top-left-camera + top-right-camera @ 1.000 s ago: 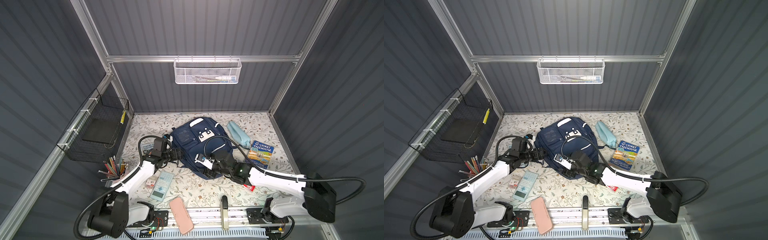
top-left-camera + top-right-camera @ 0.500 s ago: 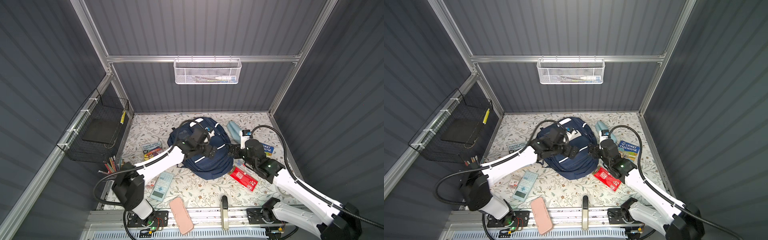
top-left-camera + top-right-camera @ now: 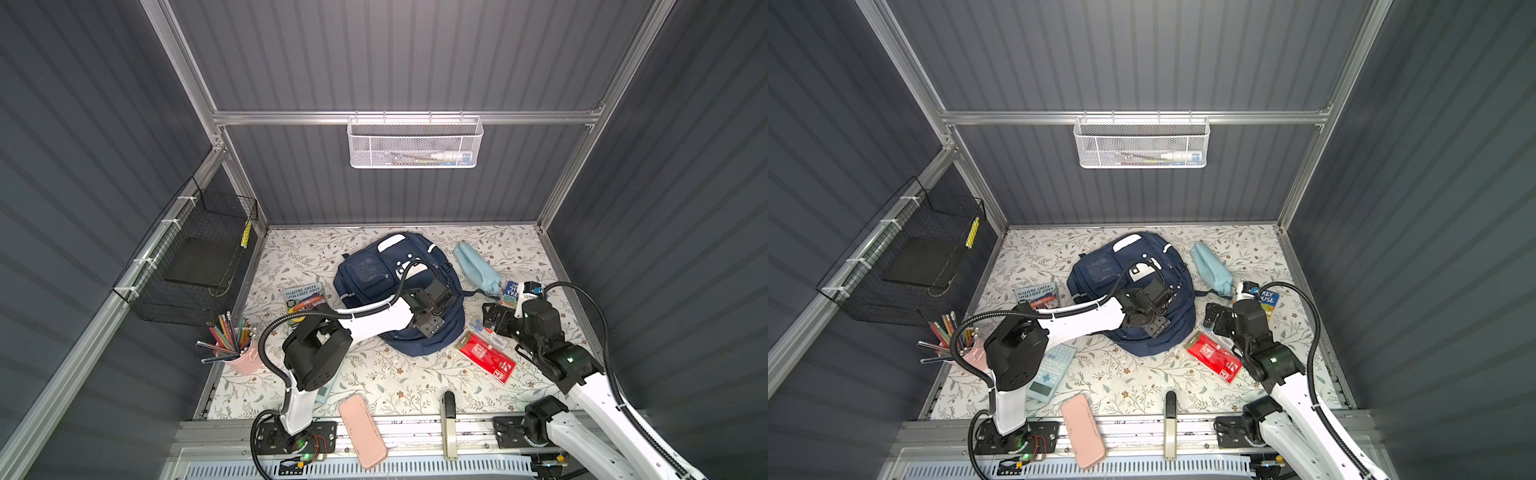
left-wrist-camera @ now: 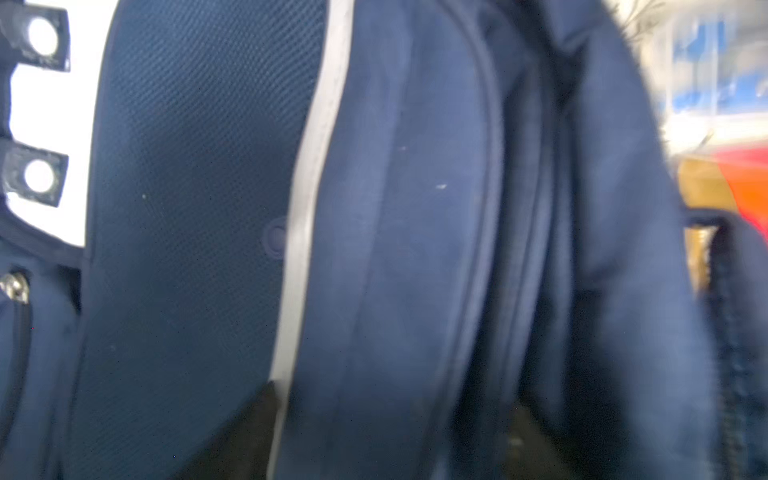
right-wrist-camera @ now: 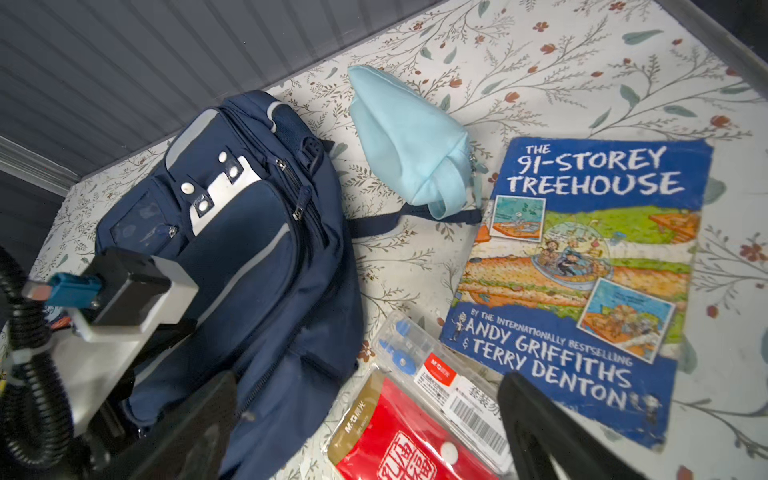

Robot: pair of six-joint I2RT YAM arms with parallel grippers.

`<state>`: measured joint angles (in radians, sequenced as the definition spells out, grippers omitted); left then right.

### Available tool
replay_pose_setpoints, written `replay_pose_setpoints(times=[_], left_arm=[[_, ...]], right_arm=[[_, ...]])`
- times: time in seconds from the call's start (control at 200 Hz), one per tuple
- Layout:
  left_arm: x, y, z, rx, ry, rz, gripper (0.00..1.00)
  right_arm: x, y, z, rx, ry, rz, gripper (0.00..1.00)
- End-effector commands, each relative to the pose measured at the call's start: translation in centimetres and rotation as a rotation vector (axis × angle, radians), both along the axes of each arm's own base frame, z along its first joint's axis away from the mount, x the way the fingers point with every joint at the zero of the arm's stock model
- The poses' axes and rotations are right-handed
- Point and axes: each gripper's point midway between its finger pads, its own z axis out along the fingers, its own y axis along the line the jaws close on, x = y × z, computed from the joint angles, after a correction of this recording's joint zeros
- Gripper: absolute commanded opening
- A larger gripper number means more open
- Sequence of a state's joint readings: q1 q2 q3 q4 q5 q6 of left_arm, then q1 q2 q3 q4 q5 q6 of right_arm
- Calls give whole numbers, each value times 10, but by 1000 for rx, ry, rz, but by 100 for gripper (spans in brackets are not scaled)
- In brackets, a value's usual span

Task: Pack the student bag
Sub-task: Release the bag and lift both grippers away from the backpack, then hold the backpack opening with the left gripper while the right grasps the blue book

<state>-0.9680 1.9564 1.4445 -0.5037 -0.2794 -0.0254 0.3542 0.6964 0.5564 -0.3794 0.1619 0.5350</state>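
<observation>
The student bag (image 3: 374, 274) (image 3: 1100, 270), navy with white stripes and patches, lies flat at the middle of the floral table. My left gripper (image 3: 432, 322) (image 3: 1152, 324) reaches across the bag and presses on its near right side. The blurred left wrist view shows mostly bag fabric (image 4: 199, 208), with a fold lying between the two dark fingers (image 4: 237, 436), which stand wide apart. My right gripper (image 3: 492, 320) (image 5: 368, 382) hangs open just right of the bag (image 5: 249, 232), above a red packet (image 5: 399, 436), and holds nothing.
A light blue pouch (image 3: 476, 268) and a Treehouse book (image 5: 582, 270) lie right of the bag, with a clear stationery case (image 5: 419, 353) beside the red packet. A second book (image 3: 303, 297), pencil cup (image 3: 241, 357), calculator (image 3: 1052, 370) and pink case (image 3: 361, 430) sit left and front.
My left gripper crossed from the bag's left side over its top to its near right side. My right gripper left the bag's front edge and now hangs to its right.
</observation>
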Motion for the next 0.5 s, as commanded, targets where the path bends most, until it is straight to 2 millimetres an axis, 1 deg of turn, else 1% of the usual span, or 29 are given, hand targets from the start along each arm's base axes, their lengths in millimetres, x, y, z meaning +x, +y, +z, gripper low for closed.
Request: replay_pose_setpoints(times=[0.0,0.01,0.025,0.045,0.11,0.185,0.27,0.37,0.43,0.495], left_arm=[[9,-3,7,10,-22,2,20],[9,-3,9,6,-23,6,13],[9,-3,12,0,-24,9,6],[9,-3,16,-12,-25,13,0],[6,-6,33,-73,-28,27,0],[5,-9,52,-135,-21,44,0],[4,-14,76,-203,-20,49,0],[5,-17,99,-255,-42,51,0],[6,-16,108,-271,-58,52,0],[8,-16,116,-280,-66,52,0]], right_arm=[[-4,-3,-13,-10,47,-4,99],[-3,-4,-14,-10,48,-6,99],[-2,-4,-13,-11,47,-9,99],[-1,-6,-14,-13,51,-15,99],[2,-18,-16,-26,70,-71,99],[7,-42,-21,-28,121,-165,99],[10,-75,-37,12,209,-286,99],[15,-108,-59,92,281,-388,99],[15,-125,-72,119,331,-432,99],[12,-141,-81,82,382,-463,99]])
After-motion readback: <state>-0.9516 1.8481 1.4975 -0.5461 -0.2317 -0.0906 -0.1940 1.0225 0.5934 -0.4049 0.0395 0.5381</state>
